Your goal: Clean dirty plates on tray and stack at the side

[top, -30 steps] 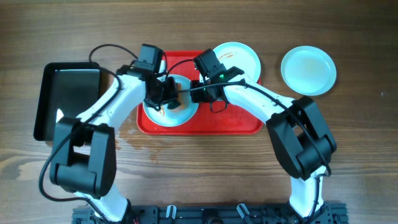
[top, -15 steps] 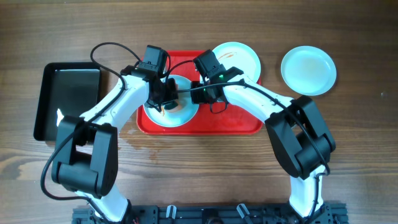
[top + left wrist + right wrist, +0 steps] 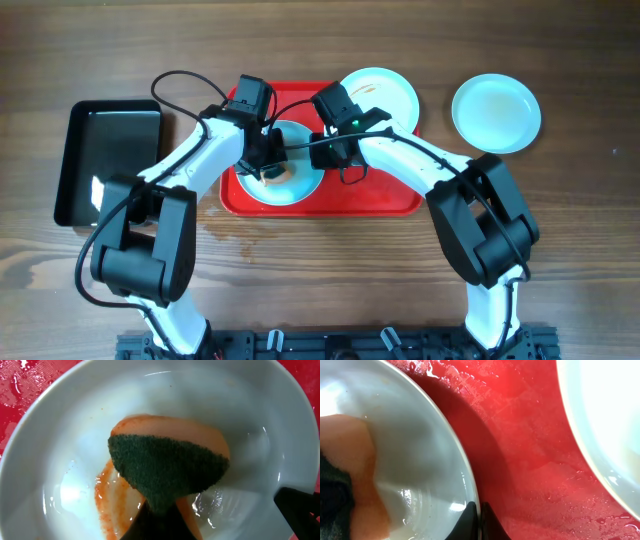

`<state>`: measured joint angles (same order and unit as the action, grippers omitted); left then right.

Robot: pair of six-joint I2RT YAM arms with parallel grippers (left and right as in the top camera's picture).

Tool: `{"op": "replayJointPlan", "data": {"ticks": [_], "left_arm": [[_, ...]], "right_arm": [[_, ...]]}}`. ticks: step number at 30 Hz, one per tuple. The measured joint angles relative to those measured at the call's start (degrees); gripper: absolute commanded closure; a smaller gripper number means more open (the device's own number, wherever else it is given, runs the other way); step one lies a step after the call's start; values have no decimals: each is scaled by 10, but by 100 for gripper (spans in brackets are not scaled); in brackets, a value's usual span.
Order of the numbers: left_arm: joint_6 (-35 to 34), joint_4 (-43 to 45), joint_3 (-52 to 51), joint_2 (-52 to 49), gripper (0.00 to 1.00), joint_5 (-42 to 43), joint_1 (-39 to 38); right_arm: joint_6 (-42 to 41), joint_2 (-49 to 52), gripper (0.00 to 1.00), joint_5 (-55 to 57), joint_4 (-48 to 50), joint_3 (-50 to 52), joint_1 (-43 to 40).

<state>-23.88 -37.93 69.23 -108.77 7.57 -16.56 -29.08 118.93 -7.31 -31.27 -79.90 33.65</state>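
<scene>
Seen from above, a wooden table (image 3: 580,250) holds a red tray (image 3: 370,198) in the middle, with two robot arms reaching onto it. A dirty plate (image 3: 305,182), pale mint-blue, lies on the left half of the tray. The left gripper (image 3: 268,165) hangs over this plate, its jaws closed on a sponge (image 3: 167,467). The sponge has an orange body and a dark green scouring face, and it presses into the plate's wet centre. An orange-brown streak of sauce (image 3: 107,497) curves just beside the sponge, toward the plate's left side. The right gripper (image 3: 479,520) is at the right rim of the same plate, its two dark fingers pinched together on the edge. Water beads and shines on the bare red tray floor next to that rim.

A second plate (image 3: 385,95) sits on the tray's far right corner, partly overhanging the tray's rim, with a faint orange mark near its top. A third plate (image 3: 496,112) rests on the table to the right of the tray, apart from it. A glossy black tray (image 3: 110,165) lies on the table to the left of the red tray
</scene>
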Motion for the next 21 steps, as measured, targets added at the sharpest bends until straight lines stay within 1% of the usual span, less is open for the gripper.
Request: {"op": "replayJointPlan", "data": {"ticks": [5, 10, 15, 21], "left_arm": [[0, 3, 0, -1, 96, -4, -1], [0, -31, 6, -1, 96, -76, -11], [0, -72, 7, -1, 96, -158, 2], [-4, -76, 8, -1, 96, -184, 14]], "right_arm": [[0, 0, 96, 3, 0, 0, 0], [0, 0, 96, 4, -1, 0, 0], [0, 0, 96, 3, -1, 0, 1], [0, 0, 96, -2, 0, 0, 6]]}}
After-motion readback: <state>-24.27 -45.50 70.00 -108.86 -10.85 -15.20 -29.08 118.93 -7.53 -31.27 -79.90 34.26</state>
